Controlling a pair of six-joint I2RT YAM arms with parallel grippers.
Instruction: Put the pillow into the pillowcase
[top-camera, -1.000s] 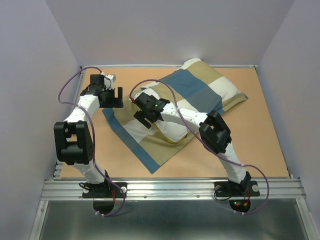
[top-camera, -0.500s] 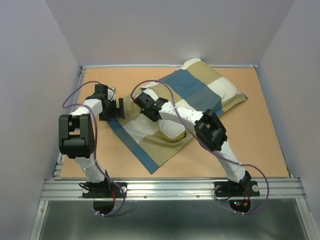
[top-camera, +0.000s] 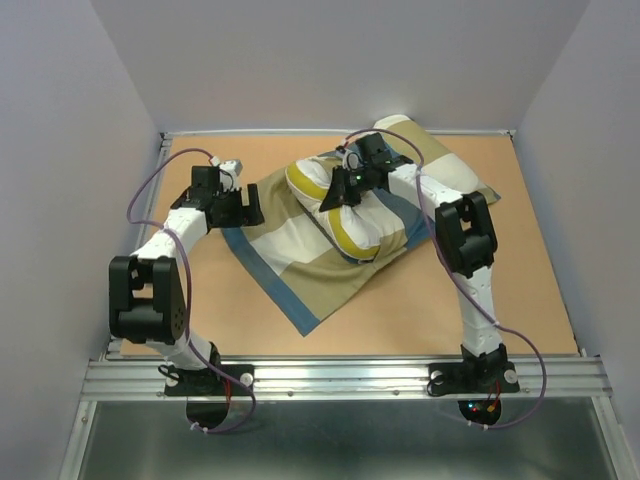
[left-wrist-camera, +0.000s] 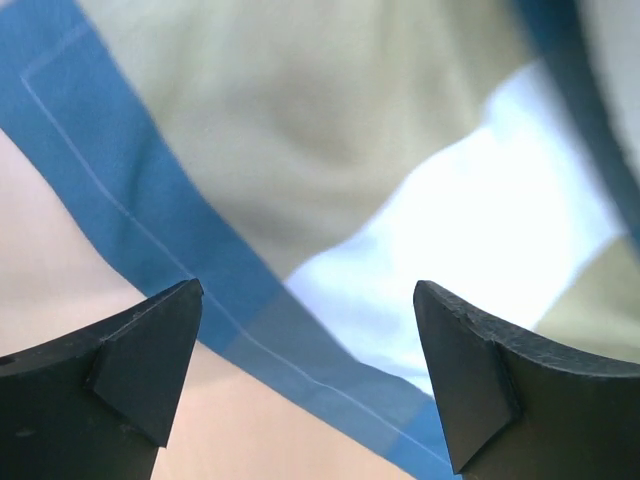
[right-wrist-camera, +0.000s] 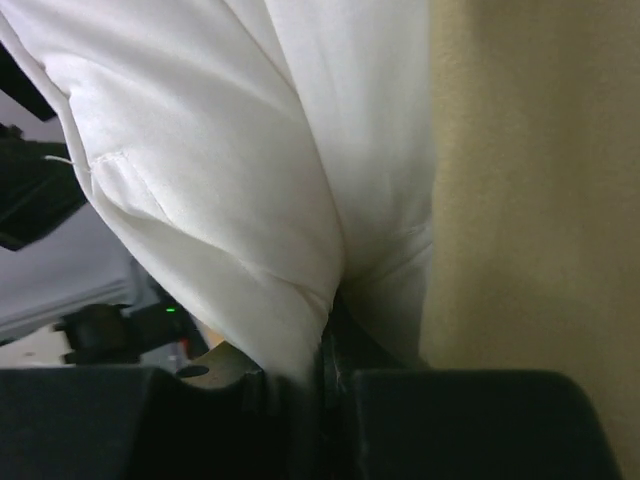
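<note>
From above, your right end effector (top-camera: 338, 192) is clamping the bunched pillow (top-camera: 352, 222) atop the pillowcase (top-camera: 300, 270) at mid-frame; your left end effector (top-camera: 245, 207) is hovering at its left edge.

Left wrist: fingers (left-wrist-camera: 140, 360) are standing apart over the pillowcase's (left-wrist-camera: 150, 230) blue hem.

Right wrist: jaws are pinching white pillow (right-wrist-camera: 220, 180) cloth.

You're likely mid-insertion; next, bring your left end effector to the pillowcase's edge beside the pillow.

The left arm (top-camera: 172, 228) is bent at the elbow and stretched forward, and the left gripper (left-wrist-camera: 305, 290) is held with its jaws spread wide. The right arm (top-camera: 470, 245) is extended far forward and turned leftward at the wrist, and the right gripper (top-camera: 340, 193) is clamped tight on a fold of the pillow (right-wrist-camera: 250, 150).
</note>
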